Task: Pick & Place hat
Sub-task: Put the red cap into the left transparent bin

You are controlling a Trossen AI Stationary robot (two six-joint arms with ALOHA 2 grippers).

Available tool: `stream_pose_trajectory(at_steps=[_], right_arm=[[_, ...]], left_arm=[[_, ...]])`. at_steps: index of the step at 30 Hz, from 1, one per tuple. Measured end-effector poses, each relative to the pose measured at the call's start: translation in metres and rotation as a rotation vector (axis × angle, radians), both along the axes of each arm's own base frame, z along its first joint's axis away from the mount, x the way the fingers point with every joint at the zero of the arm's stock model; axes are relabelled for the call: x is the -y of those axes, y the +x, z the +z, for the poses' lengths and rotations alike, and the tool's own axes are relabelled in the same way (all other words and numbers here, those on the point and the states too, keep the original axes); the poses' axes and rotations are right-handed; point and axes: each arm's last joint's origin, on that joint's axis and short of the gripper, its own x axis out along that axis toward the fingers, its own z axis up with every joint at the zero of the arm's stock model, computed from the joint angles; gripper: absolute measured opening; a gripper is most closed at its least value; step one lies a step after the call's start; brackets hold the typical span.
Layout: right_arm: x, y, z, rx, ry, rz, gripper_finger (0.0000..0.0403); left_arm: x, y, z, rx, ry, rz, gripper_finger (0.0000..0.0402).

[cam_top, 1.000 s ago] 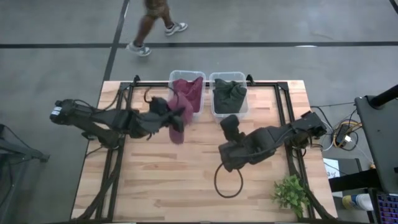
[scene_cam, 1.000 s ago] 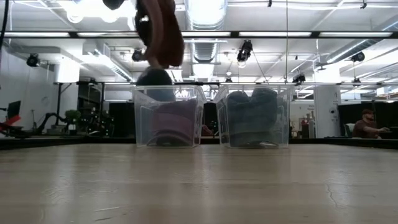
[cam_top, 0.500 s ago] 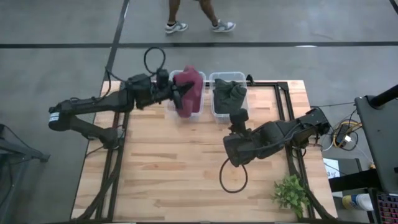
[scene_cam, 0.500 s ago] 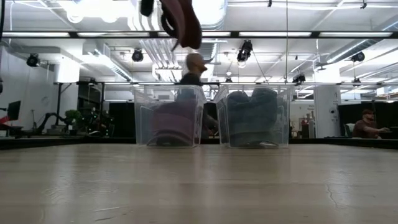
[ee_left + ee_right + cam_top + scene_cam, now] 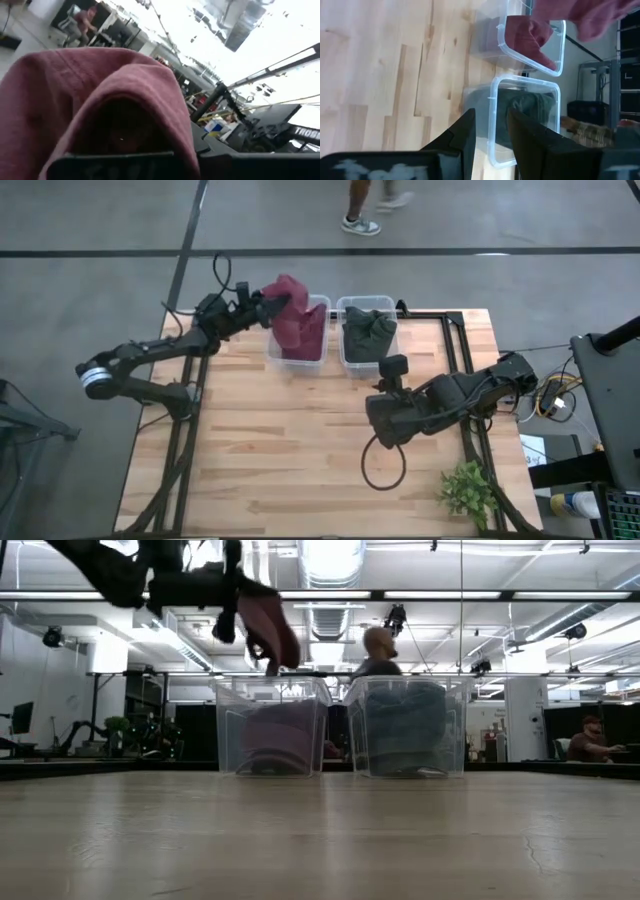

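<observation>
A maroon hat (image 5: pixel 288 308) (image 5: pixel 272 632) is in my left gripper (image 5: pixel 260 304) (image 5: pixel 240 616), which is shut on it. It is up in the air over the far left corner of the left clear bin (image 5: pixel 298 363) (image 5: pixel 272 725). That bin holds more maroon cloth (image 5: pixel 306 336). In the left wrist view the hat (image 5: pixel 100 100) fills the left and lower middle of the picture and hides most of my fingers. The right clear bin (image 5: pixel 345 363) holds dark green hats (image 5: pixel 368 330). My right gripper (image 5: pixel 392 366) (image 5: pixel 491 140) hovers near that bin's near side, empty, its fingers slightly apart. My left gripper holds the maroon hat by its left end (image 5: pixel 250 622), coming at it roughly level from the table's left. The cloth drapes over the fingers and hides the place of contact. The hat is lifted clear and droops to the right of the gripper, above the bin's rim.
A black cable loop (image 5: pixel 385 465) hangs from my right arm over the table's near right part. A small green plant (image 5: pixel 468 492) stands at the near right corner. A person walks on the floor beyond the far edge (image 5: pixel 365 210) and shows behind the bins (image 5: pixel 378 645).
My left gripper has swung toward the far edge. It has carried the maroon hat from in front of the left bin's near side to above its far left corner. My right arm has shifted a little toward the table's right edge. A person has walked rightward past the far side.
</observation>
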Motion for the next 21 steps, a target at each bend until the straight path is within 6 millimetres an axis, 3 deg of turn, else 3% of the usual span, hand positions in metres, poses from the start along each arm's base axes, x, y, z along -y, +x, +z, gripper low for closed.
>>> stream_pose_trajectory(at_steps=[3, 12, 21], right_arm=[[0.000, 0.001, -0.002, -0.003, -0.001, -0.001, 0.0109], [-0.002, 0.005, -0.017, -0.011, 0.004, -0.035, 0.0109], [-0.002, 0.005, -0.031, -0.026, 0.008, -0.085, 0.0109]], left_arm=[[0.001, -0.003, -0.013, -0.006, -0.019, -0.013, 0.0000], [-0.001, 0.001, -0.009, -0.021, 0.085, -0.031, 0.0000], [-0.031, 0.039, -0.015, -0.055, 0.086, -0.120, 0.0000]])
